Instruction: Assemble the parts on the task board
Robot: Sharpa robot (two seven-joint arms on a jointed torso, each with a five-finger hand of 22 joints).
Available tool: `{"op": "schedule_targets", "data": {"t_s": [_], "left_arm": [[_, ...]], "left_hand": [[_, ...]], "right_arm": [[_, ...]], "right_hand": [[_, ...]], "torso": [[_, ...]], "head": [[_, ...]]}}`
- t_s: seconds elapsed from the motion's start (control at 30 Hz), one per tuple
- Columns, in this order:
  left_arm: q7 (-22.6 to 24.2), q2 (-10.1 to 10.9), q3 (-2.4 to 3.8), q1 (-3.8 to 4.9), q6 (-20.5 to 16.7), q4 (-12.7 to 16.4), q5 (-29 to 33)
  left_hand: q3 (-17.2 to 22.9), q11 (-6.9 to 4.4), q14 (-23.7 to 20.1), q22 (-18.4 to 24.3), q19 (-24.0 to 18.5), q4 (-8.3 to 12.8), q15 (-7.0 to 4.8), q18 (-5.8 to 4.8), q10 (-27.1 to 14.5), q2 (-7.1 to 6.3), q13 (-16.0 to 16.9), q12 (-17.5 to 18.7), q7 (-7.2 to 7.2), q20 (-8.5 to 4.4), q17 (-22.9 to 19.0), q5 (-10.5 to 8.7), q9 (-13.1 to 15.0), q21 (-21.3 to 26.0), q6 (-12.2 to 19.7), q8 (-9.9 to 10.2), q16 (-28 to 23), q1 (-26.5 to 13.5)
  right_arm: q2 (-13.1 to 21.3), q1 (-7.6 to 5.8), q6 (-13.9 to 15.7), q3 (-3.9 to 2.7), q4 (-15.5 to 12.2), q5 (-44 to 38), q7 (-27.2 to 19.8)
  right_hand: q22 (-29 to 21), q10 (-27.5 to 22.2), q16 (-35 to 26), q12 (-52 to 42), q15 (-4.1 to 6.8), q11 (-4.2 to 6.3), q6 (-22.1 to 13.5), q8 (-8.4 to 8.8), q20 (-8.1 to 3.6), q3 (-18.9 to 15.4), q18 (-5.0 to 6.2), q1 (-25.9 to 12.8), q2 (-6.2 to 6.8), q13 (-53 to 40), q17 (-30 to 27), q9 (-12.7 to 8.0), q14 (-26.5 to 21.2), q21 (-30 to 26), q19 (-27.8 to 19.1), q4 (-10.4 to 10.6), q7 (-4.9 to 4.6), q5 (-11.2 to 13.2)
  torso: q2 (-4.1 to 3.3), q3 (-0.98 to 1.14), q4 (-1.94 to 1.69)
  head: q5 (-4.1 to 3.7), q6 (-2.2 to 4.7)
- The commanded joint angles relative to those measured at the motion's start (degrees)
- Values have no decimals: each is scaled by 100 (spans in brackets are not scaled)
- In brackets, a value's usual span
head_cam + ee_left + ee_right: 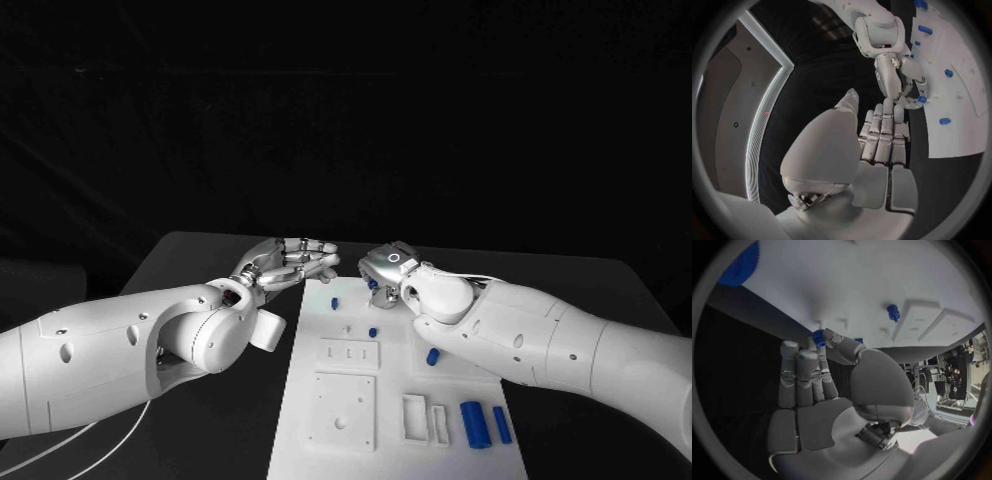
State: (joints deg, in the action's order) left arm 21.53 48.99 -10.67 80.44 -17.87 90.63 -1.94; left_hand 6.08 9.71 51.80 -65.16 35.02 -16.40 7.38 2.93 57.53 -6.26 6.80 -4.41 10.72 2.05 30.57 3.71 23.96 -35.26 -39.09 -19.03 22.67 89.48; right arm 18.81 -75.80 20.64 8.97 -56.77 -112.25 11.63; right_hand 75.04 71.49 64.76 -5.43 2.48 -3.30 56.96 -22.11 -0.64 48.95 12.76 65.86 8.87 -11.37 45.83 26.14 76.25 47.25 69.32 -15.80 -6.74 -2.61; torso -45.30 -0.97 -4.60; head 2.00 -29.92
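1. Your right hand (392,272) is at the far end of the task board (335,420). Its fingers (824,338) pinch a small blue gear (819,336) against the white board.
2. Your left hand (289,262) hangs over the black bench (216,262), just past the board's left edge. Its fingers (879,131) are straight and side by side, and they hold nothing.
3. The gear is tiny and held only at the fingertips. If you tip it or push too hard, I think it can pop out and roll off the far edge onto the bench.
4. If the gear is not right over its post, pushing down may jam it or make it lean.
5. The two hands are very near each other. If you swing the left hand toward the board, it may bump the right hand and knock the gear loose.
6. Another blue piece (335,302) stands close to the right hand, and one more (372,331) is a bit nearer to you. A wide wrist move could hit them.
7. The right arm (562,345) lies over the board's right side, near a loose blue piece (433,355). Lift before you slide back.
8. Two bigger blue parts (472,424) lie near the front right corner, well away from the hands.
9. There is open bench on the left of the board, so the left hand has room to back away there.
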Motion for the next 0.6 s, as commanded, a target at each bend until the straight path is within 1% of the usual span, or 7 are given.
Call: {"op": "schedule_targets", "data": {"t_s": [0.03,0.23,0.47,0.6], "left_arm": [[55,-9,7,27,19,19,-22],[57,-15,7,29,19,18,-22],[55,-19,7,33,19,18,-23],[55,-23,7,39,18,15,-23]], "left_hand": [[30,-9,-4,9,-47,-11,40,58,28,-37,9,22,133,-3,10,-19,9,20,21,38,-33,-5],[30,-8,-3,9,-48,-10,40,58,29,-38,9,24,133,-3,13,-19,9,20,21,39,-35,-4],[31,-9,-1,9,-47,-10,40,59,30,-38,10,25,133,-3,15,-19,10,19,21,39,-37,-3],[32,-9,-1,9,-47,-10,40,59,31,-38,10,26,133,-3,17,-18,10,19,21,39,-39,-3]], "right_arm": [[-9,8,4,2,11,-82,-6],[-25,14,-6,3,34,-51,-34],[-37,19,-12,5,60,19,-54],[-46,30,-14,9,72,47,-63]], "right_hand": [[101,263,22,16,74,3,48,-6,-39,32,224,36,39,-8,-10,3,-110,27,68,-1,4,-19],[100,260,21,22,72,1,45,-1,-36,40,224,34,44,-9,-14,1,-112,28,65,5,2,-19],[98,255,19,32,69,-2,38,7,-33,48,224,28,50,-10,-19,-2,-115,29,60,12,-1,-19],[96,250,17,39,67,-5,33,13,-32,53,224,24,53,-11,-22,-4,-117,30,57,16,-4,-19]], "torso": [[-3,-5,-1],[-5,-5,-7],[-5,-3,5],[-4,-3,6]], "head": [[7,-7],[8,-7],[20,-23],[26,-26]]}}
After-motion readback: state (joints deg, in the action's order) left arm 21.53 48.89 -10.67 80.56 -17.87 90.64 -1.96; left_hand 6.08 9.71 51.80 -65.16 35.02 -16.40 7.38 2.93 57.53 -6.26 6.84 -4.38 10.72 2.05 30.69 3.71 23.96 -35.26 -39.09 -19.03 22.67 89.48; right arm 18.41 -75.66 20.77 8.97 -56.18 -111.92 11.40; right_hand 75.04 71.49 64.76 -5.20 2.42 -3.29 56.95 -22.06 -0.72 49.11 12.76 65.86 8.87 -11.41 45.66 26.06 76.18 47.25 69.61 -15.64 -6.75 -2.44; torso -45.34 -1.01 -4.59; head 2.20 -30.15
